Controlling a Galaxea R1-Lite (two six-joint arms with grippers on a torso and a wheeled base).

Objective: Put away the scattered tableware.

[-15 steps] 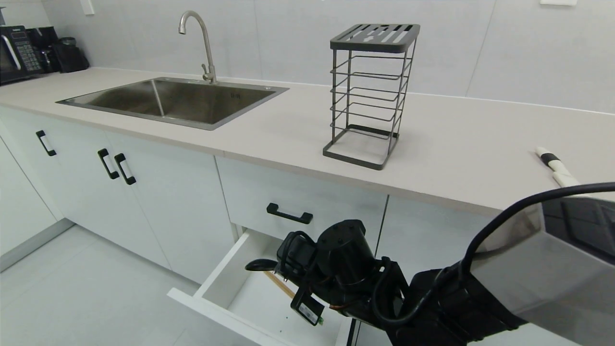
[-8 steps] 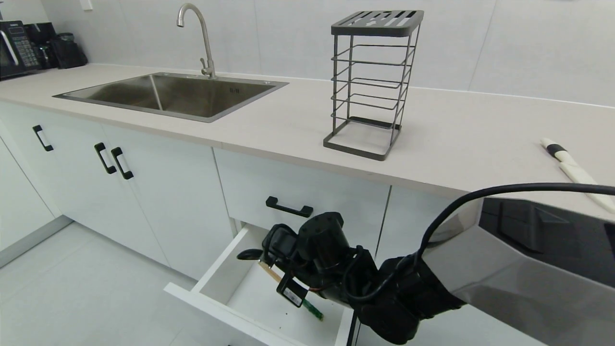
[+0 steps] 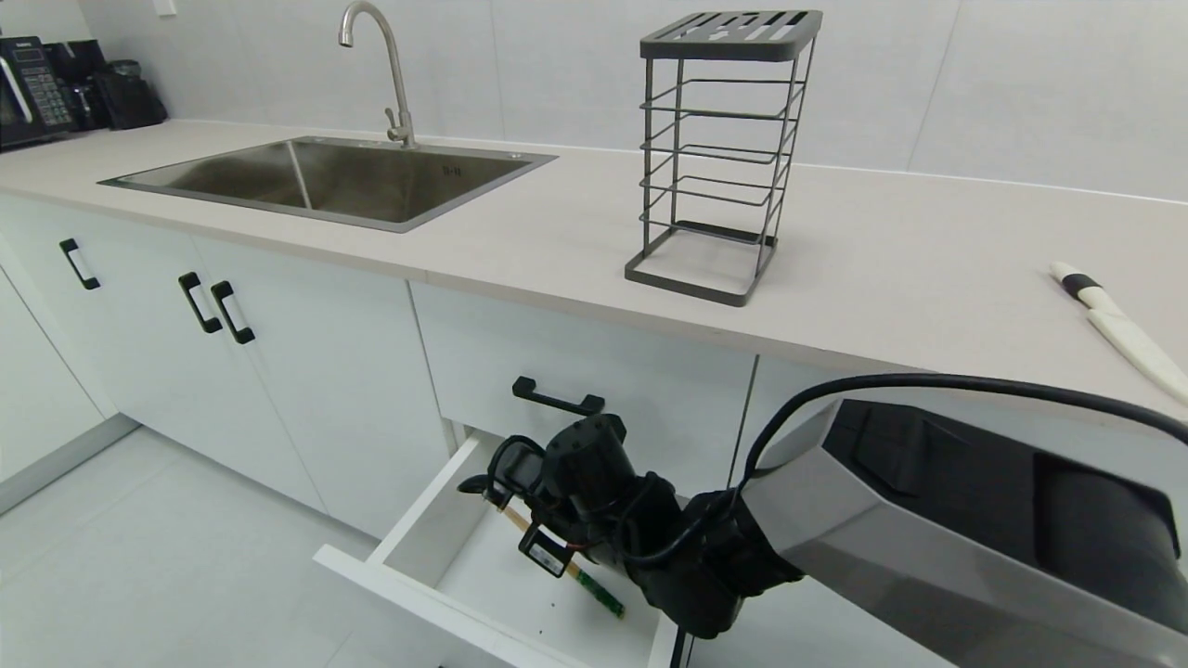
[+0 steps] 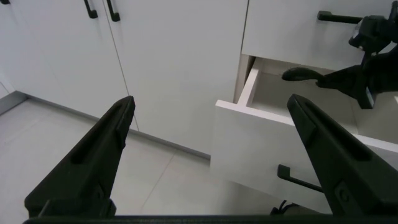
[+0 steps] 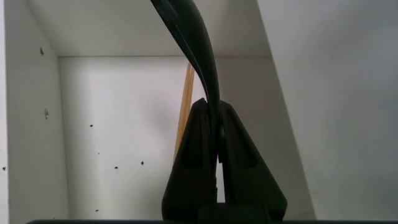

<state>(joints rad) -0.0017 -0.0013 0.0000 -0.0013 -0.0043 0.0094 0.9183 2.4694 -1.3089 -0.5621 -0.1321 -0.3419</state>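
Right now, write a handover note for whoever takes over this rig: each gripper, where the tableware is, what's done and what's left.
Left gripper: open, holding nothing, in front of the cabinets beside the open drawer.
Right gripper: shut on the black spoon, held over the inside of the drawer, not yet released.
Done: the drawer is pulled open, and a wooden utensil with a green end lies in it.
Left: set the spoon down in the drawer. Then probably fetch the white knife lying on the counter at the robot's right, and close the drawer.
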